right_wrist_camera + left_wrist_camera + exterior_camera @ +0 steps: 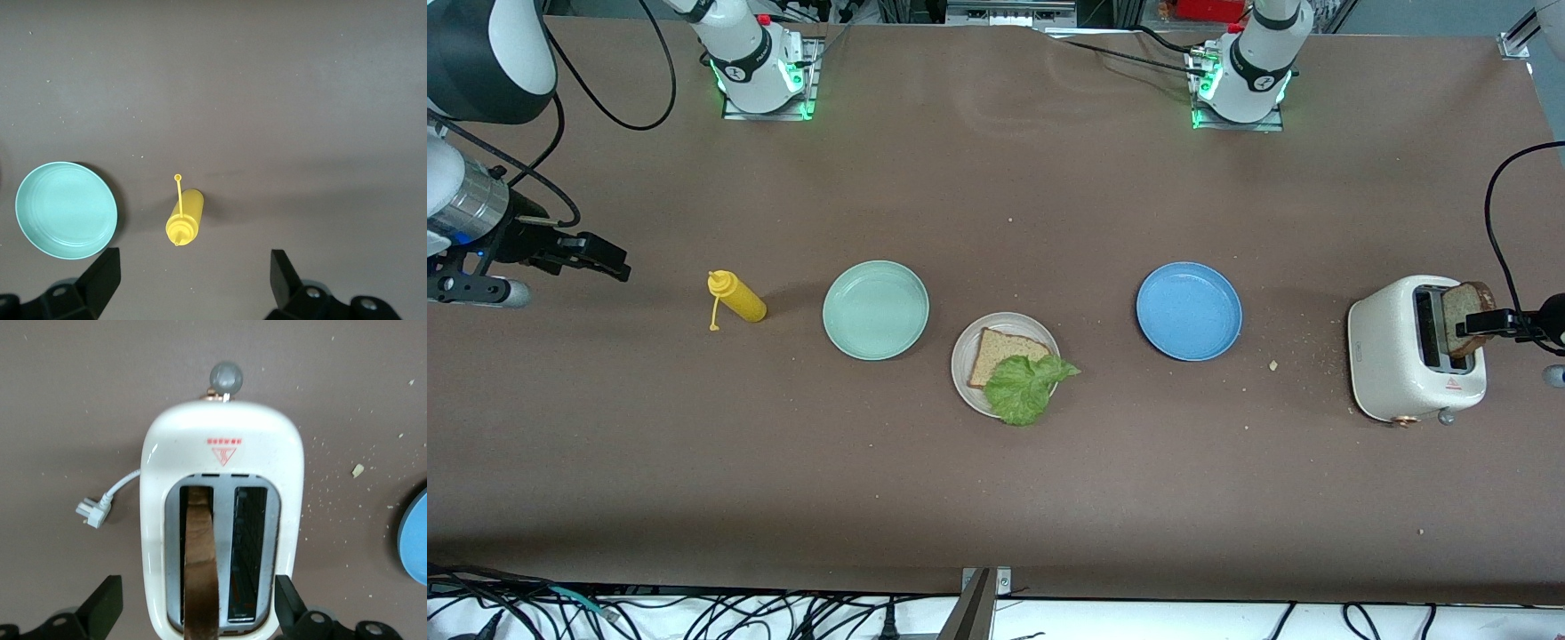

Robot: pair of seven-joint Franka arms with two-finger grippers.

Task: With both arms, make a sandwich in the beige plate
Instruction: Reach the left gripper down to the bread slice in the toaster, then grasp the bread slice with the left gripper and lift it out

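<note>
While both arms hang over the ends of the surface [996, 498], you have three plates lined up across the middle. The beige plate [966, 378] sits between the other two and a little nearer the front camera. It holds one bread slice [1000, 353] lying flat, with a ruffled lettuce leaf [1027, 388] on top of it; the leaf spills over the plate's rim on the camera side. No second slice lies on the leaf.

The mint green plate [875, 309] stands toward the right arm's end and has nothing in it. The blue plate [1189, 310] stands toward the left arm's end, likewise bare. Crumbs [1273, 365] lie scattered between it and the toaster.

The white toaster [1405, 356] stands at the left arm's end. In the left wrist view you see two slots: one holds a brown-crusted toast slice [200, 567] standing on edge and sticking up out of it, the other slot [249, 550] holds nothing. Its plug [93, 513] lies loose on the surface.

Your left claw [200, 613] hovers over the toaster, fingers spread wide to either side of the toast, not pinching it.

Your right claw [193, 283] hangs over bare surface near the yellow squeeze bottle [737, 298], which stands upright beside the mint green plate. Its fingers stand spread and hold nothing.
</note>
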